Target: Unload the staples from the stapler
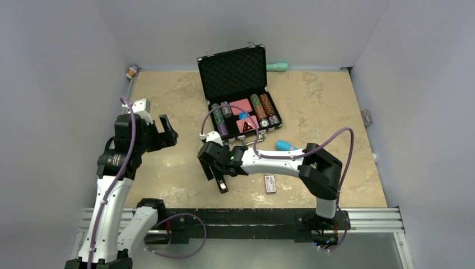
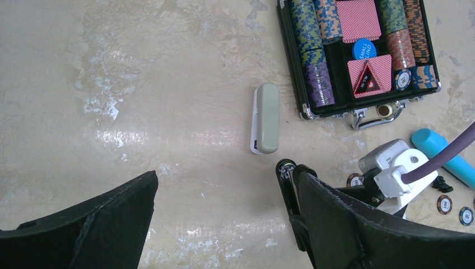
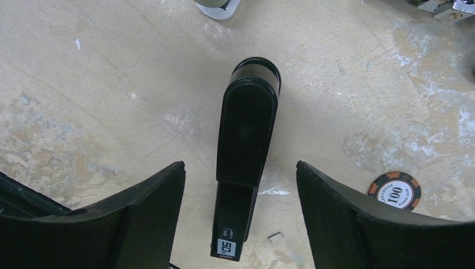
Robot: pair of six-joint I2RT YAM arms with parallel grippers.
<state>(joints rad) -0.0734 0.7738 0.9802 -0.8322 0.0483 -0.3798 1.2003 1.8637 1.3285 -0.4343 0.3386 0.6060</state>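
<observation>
The black stapler (image 3: pixel 246 140) lies flat on the table, shut, its rounded end pointing away and a white "50" label at its near end. My right gripper (image 3: pixel 240 168) is open and straddles it, one finger on each side, with a gap on both sides. In the top view the right gripper (image 1: pixel 215 168) hovers over the stapler (image 1: pixel 222 184) near the table's front middle. One loose staple (image 3: pixel 274 236) lies beside the stapler. My left gripper (image 1: pixel 166 134) is open and empty, off to the left; in its wrist view (image 2: pixel 227 179) the stapler's far end (image 2: pixel 287 179) shows by the right finger.
An open black poker-chip case (image 1: pixel 241 95) stands behind. A white-and-grey oblong device (image 2: pixel 266 117) lies just beyond the stapler. A small red-and-white box (image 1: pixel 270 183) lies to the right. A teal object (image 1: pixel 285 145) and loose poker chips (image 3: pixel 395 190) lie nearby.
</observation>
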